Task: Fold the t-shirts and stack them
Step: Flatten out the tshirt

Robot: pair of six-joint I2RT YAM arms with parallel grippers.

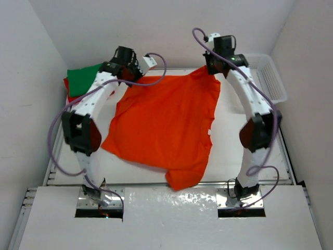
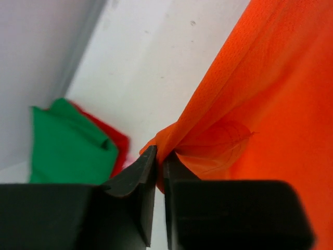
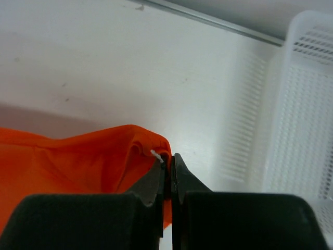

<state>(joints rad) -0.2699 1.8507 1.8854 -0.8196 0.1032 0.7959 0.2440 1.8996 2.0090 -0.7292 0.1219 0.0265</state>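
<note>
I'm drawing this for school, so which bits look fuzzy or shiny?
Top external: bright glare on the near board between the arm bases. Left wrist: black fingers and green t-shirt fuzzy, orange t-shirt weave sharp. Right wrist: black fingers fuzzy, white basket holes fuzzy too.

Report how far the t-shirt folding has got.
Done, by the look of it: the green t-shirt lies folded on the red t-shirt at the far left corner. In hand: the orange t-shirt is spread open, unfolded, with the right arm's jaws shut on one far corner and the left's opening at the other. Left: fold the orange one and add it to that stack.
</note>
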